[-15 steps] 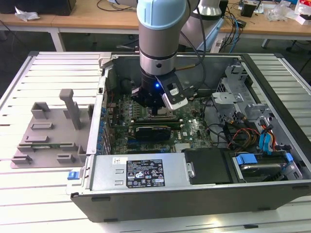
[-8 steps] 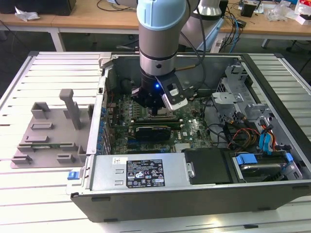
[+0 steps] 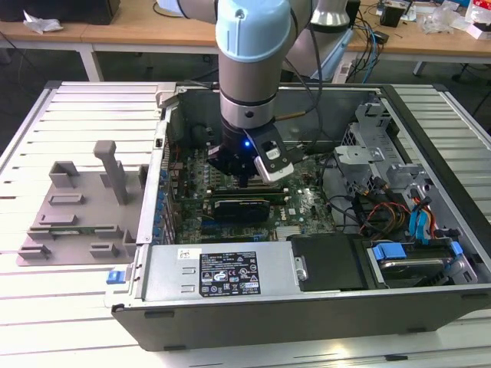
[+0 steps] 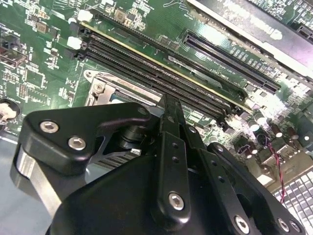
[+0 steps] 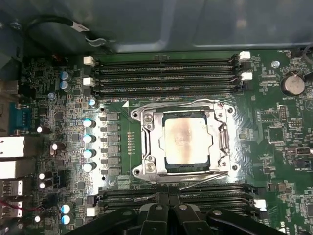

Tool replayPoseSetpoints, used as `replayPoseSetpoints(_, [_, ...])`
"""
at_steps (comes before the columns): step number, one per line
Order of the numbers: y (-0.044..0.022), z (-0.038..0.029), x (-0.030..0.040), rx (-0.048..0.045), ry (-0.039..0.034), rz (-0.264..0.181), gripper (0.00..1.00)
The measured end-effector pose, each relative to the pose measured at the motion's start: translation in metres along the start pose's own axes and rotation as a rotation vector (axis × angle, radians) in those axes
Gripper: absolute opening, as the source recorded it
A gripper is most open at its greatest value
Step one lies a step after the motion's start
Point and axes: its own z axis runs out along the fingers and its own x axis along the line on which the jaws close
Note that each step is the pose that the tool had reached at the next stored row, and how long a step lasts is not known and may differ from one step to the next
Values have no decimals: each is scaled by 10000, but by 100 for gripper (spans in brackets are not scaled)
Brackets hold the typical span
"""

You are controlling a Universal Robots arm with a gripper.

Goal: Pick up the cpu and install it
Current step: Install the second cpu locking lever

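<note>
Your gripper [image 3: 244, 178] is hanging low inside the open computer case [image 3: 430, 115], just above the motherboard [image 5: 254, 142]. Its fingers are pressed together; in the second wrist view you can see the black linkage [image 4: 168, 161] and the tips. In the first wrist view the cpu [image 5: 188, 141] is sitting flat in the metal socket frame [image 5: 149, 147], near the board's middle, between the two banks of memory slots [image 5: 166, 76]. A grey fixture tray [image 3: 80, 211] is lying on the slatted table [image 3: 69, 307], beside the case on the exterior view's left.
</note>
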Motion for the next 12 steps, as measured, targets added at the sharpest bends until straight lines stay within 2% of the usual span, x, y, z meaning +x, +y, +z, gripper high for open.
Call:
replayPoseSetpoints(5, [-15,76,123,-16,-3,-1,11])
replayPoseSetpoints(7, [-17,87,130,-103,-15,-8,11])
replayPoseSetpoints(10, [-17,88,130,-110,-15,-8,11])
replayPoseSetpoints(11, [-18,90,133,-219,-17,-7,11])
replayPoseSetpoints(12, [-19,100,147,-253,-20,-6,11])
